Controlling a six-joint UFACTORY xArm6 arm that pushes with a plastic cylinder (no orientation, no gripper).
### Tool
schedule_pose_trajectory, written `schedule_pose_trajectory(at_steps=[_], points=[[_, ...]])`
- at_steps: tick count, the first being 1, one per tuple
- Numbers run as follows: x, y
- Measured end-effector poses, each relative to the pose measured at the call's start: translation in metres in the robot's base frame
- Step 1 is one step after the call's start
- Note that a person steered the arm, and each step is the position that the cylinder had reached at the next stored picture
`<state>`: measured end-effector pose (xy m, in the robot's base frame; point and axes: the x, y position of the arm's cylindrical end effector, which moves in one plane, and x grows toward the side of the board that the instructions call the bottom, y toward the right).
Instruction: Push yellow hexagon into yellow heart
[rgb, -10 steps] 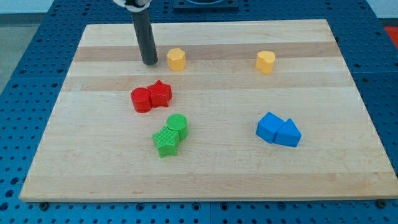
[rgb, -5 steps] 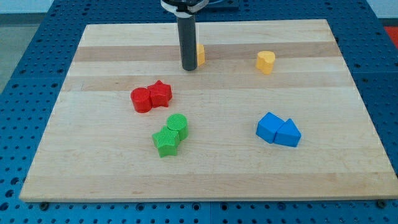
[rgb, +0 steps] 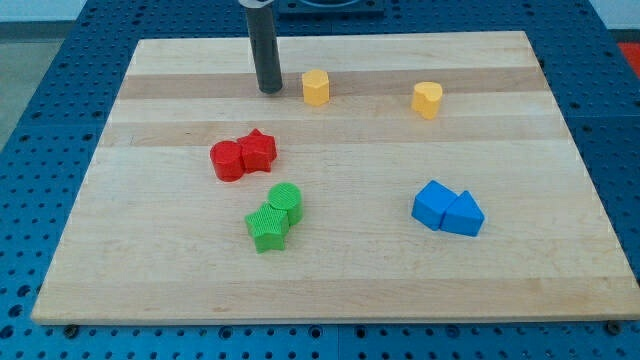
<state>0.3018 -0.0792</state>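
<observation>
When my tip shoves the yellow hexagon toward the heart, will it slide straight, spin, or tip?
The yellow hexagon looks squat and flat-based, so it probably slides rather than tips. My tip sits to its left, apart; an off-centre hit would likely turn it away from the yellow heart.

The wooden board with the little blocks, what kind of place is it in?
Probably a robot lab. The wooden board lies on a blue bench full of holes, and my tip stands just left of the yellow hexagon.
</observation>
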Motion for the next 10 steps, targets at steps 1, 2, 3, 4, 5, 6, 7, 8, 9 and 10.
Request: schedule_pose_trajectory(at_steps=[1,2,3,4,5,6,7,8,9,10], points=[[0.002,0.044],[0.002,0.070],[0.002,0.117],[0.002,0.138],[0.002,0.147],[0.002,0.143],[0.000,0.117],[0.030,0.116],[0.040,0.116],[0.039,0.116]])
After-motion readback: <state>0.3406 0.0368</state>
